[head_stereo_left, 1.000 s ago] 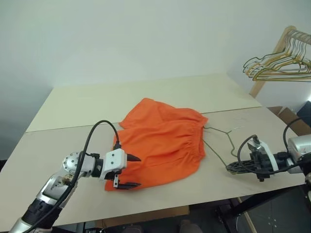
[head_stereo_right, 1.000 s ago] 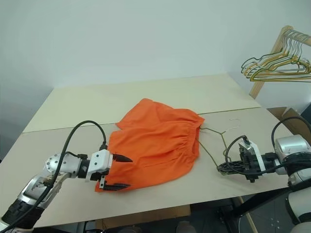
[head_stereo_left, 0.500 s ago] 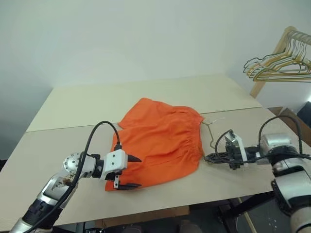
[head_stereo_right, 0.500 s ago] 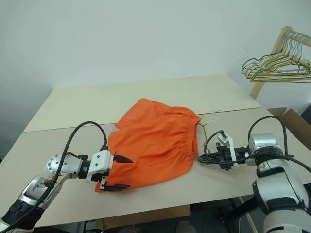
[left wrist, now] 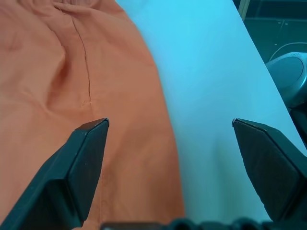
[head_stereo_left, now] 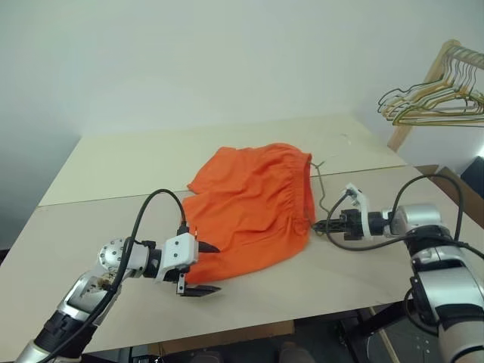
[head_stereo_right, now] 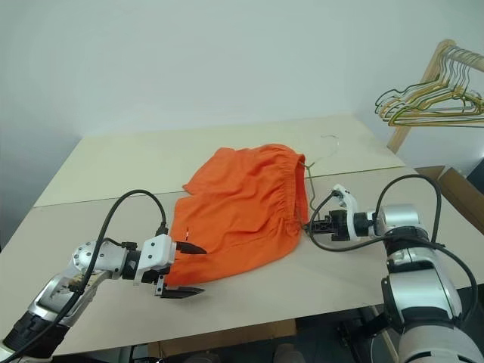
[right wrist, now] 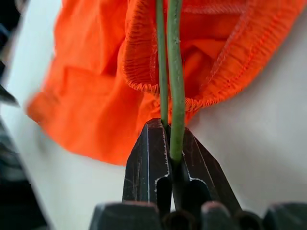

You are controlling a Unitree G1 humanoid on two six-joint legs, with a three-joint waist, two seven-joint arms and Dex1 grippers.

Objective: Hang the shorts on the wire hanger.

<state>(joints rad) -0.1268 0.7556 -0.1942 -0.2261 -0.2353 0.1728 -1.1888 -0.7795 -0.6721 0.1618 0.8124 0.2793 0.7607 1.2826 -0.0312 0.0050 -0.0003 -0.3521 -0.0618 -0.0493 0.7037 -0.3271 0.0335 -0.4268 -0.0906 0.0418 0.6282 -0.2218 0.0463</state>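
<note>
The orange shorts lie bunched in the middle of the table, waistband toward my right arm. My right gripper is shut on the thin green wire hanger at the waistband's near corner. In the right wrist view the hanger's two wires run from the closed gripper into the waistband opening. The hook sticks out beyond the far corner of the shorts. My left gripper stands open at the shorts' near hem, one finger over the fabric and the other over bare table.
A wooden rack with a cluster of gold and green hangers stands at the back right, off the table. A cardboard box sits beside the table's right edge. A seam crosses the tabletop under the shorts.
My right gripper has rolled and moved left toward the shorts with the hanger. The hanger has gone into the waistband, and the shorts have bunched and shifted away. The left arm stayed still.
</note>
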